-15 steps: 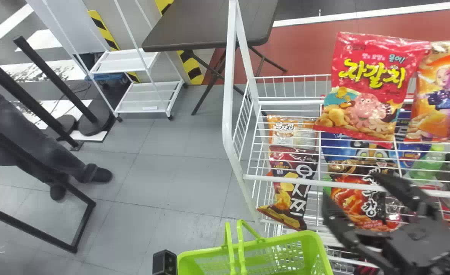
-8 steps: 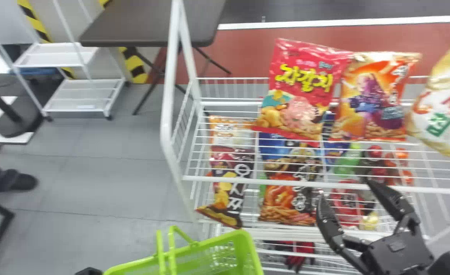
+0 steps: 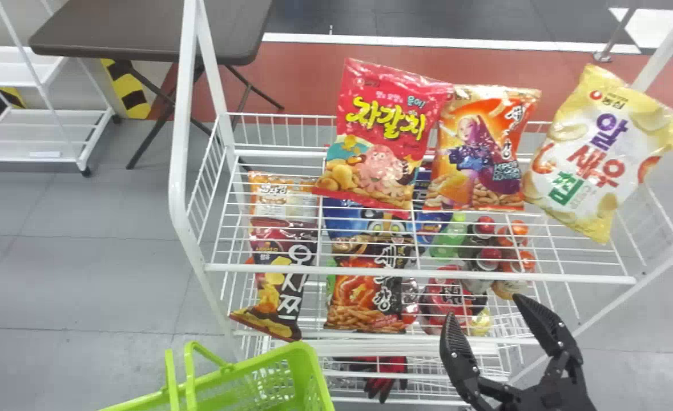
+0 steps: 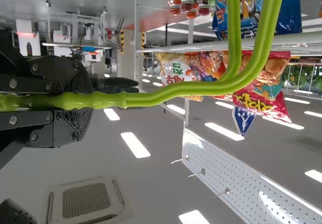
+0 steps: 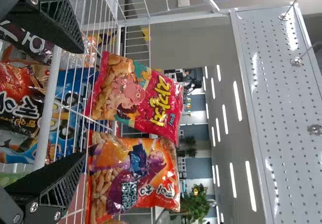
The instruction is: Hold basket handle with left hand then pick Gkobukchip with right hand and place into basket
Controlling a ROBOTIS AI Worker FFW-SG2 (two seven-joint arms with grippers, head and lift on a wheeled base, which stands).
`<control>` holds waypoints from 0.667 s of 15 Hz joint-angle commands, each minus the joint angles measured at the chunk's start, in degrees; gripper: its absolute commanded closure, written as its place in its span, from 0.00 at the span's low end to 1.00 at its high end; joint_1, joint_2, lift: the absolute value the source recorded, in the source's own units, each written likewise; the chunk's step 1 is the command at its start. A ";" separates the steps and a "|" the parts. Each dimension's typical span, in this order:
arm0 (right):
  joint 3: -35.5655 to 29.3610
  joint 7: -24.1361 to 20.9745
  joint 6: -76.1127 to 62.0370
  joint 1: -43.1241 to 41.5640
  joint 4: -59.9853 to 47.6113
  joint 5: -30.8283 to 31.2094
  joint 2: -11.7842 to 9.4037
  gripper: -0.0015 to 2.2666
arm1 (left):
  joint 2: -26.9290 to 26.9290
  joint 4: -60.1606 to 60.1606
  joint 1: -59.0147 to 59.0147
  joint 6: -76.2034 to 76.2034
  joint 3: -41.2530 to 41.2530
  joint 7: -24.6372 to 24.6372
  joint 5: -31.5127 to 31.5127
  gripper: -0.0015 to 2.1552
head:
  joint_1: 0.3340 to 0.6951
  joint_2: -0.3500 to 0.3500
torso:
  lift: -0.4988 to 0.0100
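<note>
Head view: my right gripper (image 3: 483, 308) is spread wide, its two black fingers pointing forward at the white wire rack (image 3: 416, 274). Left of it sits the bright green plastic basket (image 3: 313, 371), near the rack's front left corner. Its far rim slants forward to the right; how its long axis lies, I can't tell. With my left gripper (image 4: 85, 100) I've got the slim green handle (image 4: 176, 90) clamped, its grip running straight out in line with my fingers before curving. Which packet is the Gkobukchip I can't tell; the red snack packet (image 3: 382, 131) leans right at its top.
</note>
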 commanded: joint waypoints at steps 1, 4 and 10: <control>-0.25 -0.43 -1.06 0.11 0.77 -0.20 0.04 0.04 | -0.03 0.09 0.00 0.00 -0.06 -0.08 -0.09 1.00 | 1.00 0.43 | 0.98; -0.25 -0.52 -1.76 0.19 0.95 -0.20 0.04 0.04 | -0.03 0.17 0.00 0.00 -0.06 -0.08 -0.09 1.00 | 1.00 0.41 | 0.98; -0.25 -0.78 -1.94 0.37 1.30 -0.20 0.04 0.04 | -0.03 0.35 0.09 0.00 -0.06 0.01 -0.18 1.00 | 1.00 0.40 | 0.98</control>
